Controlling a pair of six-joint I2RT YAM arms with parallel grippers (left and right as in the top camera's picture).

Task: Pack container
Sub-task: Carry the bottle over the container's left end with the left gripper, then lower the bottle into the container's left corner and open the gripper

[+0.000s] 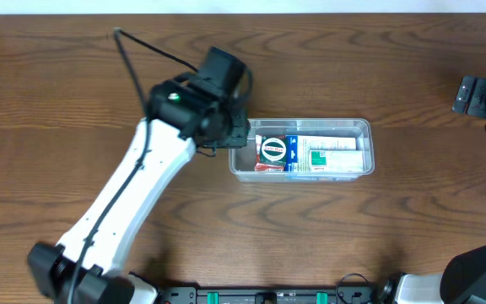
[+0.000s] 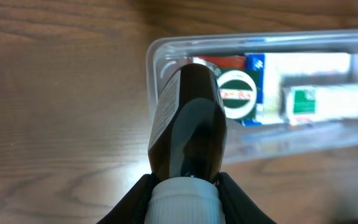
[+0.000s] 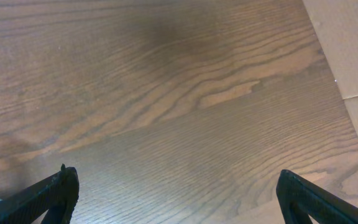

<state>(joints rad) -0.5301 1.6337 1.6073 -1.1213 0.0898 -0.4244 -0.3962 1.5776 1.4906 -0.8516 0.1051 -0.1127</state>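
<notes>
The container (image 1: 310, 123) is a clear rectangular tub lying mid-table, with packets inside: one with a round green-and-white logo (image 1: 272, 150) and a white box with a green label (image 1: 327, 156). My left gripper (image 1: 233, 131) hovers at the tub's left end. In the left wrist view it (image 2: 184, 186) is shut on the white ribbed cap (image 2: 182, 205) of a dark brown bottle (image 2: 188, 124). The bottle's base points at the container's left end (image 2: 151, 59). My right gripper (image 3: 178, 180) is open over bare wood, nothing between its fingers.
The right arm (image 1: 479, 95) sits at the table's far right edge, well away from the tub. A black cable (image 1: 142, 51) trails behind the left arm. In the right wrist view a pale surface (image 3: 353, 50) lies beyond the table's edge.
</notes>
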